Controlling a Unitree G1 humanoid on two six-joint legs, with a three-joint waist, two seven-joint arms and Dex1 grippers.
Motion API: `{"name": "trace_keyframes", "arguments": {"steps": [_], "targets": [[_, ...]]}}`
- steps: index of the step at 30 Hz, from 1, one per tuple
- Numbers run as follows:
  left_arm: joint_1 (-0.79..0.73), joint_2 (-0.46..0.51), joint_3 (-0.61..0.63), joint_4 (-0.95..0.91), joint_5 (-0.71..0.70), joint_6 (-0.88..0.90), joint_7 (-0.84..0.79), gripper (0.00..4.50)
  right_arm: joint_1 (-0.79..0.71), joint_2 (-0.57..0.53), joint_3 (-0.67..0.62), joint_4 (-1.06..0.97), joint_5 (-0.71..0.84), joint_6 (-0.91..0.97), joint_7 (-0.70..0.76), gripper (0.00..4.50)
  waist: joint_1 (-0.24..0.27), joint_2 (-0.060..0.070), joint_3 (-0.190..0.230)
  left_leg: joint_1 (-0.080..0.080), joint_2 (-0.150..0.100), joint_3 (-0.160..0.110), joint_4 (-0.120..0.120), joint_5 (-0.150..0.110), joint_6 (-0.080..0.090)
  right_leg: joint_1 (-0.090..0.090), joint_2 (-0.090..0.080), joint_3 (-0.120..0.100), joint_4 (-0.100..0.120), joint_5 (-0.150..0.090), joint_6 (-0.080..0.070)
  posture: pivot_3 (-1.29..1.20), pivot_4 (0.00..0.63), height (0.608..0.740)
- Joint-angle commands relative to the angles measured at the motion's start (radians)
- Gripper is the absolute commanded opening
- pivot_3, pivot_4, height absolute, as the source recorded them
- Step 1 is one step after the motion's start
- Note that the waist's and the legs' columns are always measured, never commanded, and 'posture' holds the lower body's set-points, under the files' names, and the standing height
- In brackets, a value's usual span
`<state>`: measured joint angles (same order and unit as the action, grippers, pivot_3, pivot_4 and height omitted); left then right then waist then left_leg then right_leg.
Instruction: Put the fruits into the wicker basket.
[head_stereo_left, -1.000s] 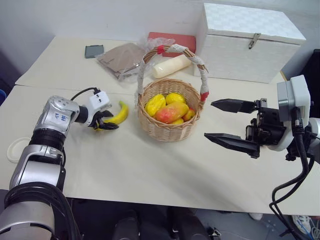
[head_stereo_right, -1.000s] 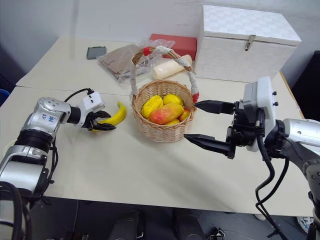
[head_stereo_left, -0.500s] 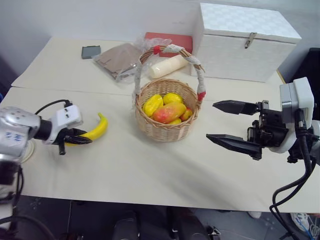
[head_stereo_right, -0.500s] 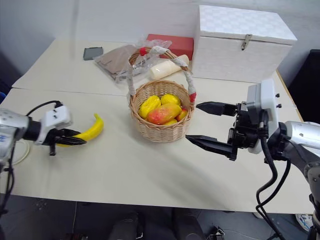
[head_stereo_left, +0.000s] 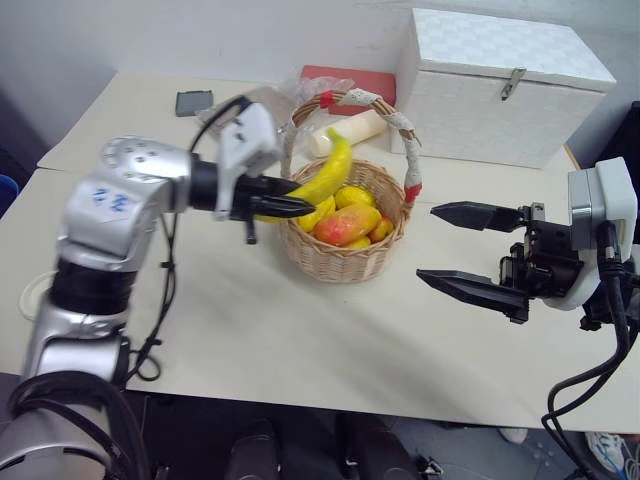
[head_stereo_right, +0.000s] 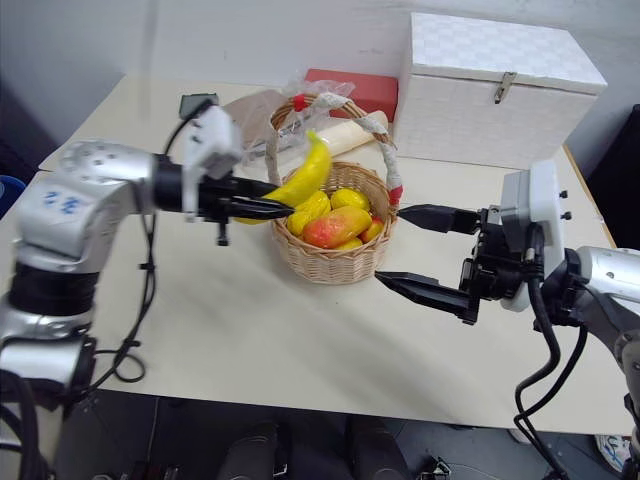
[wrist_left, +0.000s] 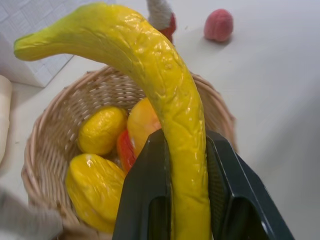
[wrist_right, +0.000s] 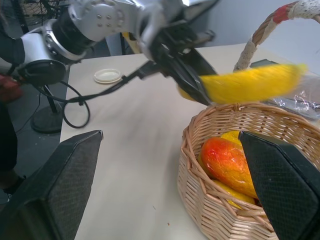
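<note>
Two hands flank the basket (head_stereo_left: 343, 222) on the counter (head_stereo_left: 300, 330). Left hand (head_stereo_left: 290, 205) grips the banana (head_stereo_left: 325, 175), raised over the basket's left rim. Inside the basket lies a mango (head_stereo_left: 347, 224) among yellow fruits. Right of the basket, right hand (head_stereo_left: 470, 250) hovers, fingers wide apart, holding nothing.

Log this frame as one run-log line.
left gripper: shut on banana, over wicker basket | right gripper: open, empty, beside basket | basket: mango, yellow fruits | peach: on table

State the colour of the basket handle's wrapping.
White with red ends on the basket handle, clearest in the left eye view.
</note>
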<state>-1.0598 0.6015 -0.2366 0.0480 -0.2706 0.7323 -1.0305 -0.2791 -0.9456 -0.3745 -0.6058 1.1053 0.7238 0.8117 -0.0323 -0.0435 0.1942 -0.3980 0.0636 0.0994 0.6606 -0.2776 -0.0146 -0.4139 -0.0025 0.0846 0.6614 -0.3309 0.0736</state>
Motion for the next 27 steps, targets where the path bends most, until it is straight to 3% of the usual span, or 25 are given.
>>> {"name": "trace_keyframes", "arguments": {"steps": [1,5,9,12,16,20,24,27], "targets": [[-0.055,-0.040,-0.046,0.120,0.093,-0.090,0.045,0.89,-0.006,0.008,-0.017,-0.021,0.011,-0.016,-0.016,4.50,-0.003,0.000,0.000,0.000,0.000,0.000,0.000,0.000,0.000,0.000,0.001,0.002,0.000,0.000,0.000,0.00,0.150,0.740],[-0.075,-0.082,-0.041,0.198,0.126,-0.111,0.078,2.11,0.002,0.013,-0.018,-0.016,-0.013,-0.024,-0.028,4.50,-0.003,0.000,0.000,0.001,0.000,-0.001,0.000,0.000,0.000,-0.001,0.002,0.004,0.001,0.000,0.000,0.00,0.150,0.740],[-0.033,-0.053,0.029,0.112,0.066,-0.051,0.049,3.28,0.025,0.017,-0.038,-0.016,-0.020,-0.021,-0.053,4.50,-0.001,0.000,0.000,0.001,0.000,-0.001,0.000,0.000,-0.001,-0.001,0.002,0.004,0.001,0.000,0.000,0.00,0.150,0.740],[0.023,-0.013,0.102,0.008,-0.007,-0.014,0.015,3.28,0.070,0.020,-0.061,-0.023,-0.034,-0.020,-0.072,4.50,-0.001,0.000,0.000,0.000,0.001,-0.001,0.000,0.000,-0.002,-0.001,0.002,0.004,0.002,0.000,0.000,0.00,0.150,0.740],[0.165,0.086,0.290,-0.221,-0.288,0.096,-0.148,3.28,0.204,0.034,-0.144,-0.056,-0.044,-0.009,-0.111,4.50,0.001,0.000,0.000,0.001,0.001,-0.001,0.000,0.002,-0.007,-0.001,0.001,0.003,0.002,0.000,0.000,0.00,0.150,0.740],[0.286,0.225,0.351,-0.301,-0.373,0.121,-0.239,3.28,0.410,0.068,-0.340,-0.072,-0.039,0.022,-0.140,4.50,0.002,0.001,0.000,0.001,0.001,-0.002,0.001,0.002,-0.008,0.001,0.001,0.002,0.002,0.000,0.000,0.00,0.150,0.740],[0.247,0.212,0.339,-0.283,-0.424,0.138,-0.217,3.28,0.657,0.141,-0.554,-0.020,-0.096,0.017,-0.103,4.50,0.023,0.000,0.000,0.007,-0.002,-0.005,0.001,-0.002,-0.001,0.010,-0.001,0.000,-0.002,0.000,0.002,0.00,0.150,0.740],[0.217,0.172,0.295,-0.262,-0.412,0.118,-0.203,3.87,0.763,0.186,-0.635,0.031,-0.118,0.000,-0.079,4.50,0.023,0.000,0.000,0.012,-0.003,-0.004,0.001,-0.004,0.003,0.018,-0.002,0.000,-0.007,0.001,0.004,0.00,0.150,0.740]]}}
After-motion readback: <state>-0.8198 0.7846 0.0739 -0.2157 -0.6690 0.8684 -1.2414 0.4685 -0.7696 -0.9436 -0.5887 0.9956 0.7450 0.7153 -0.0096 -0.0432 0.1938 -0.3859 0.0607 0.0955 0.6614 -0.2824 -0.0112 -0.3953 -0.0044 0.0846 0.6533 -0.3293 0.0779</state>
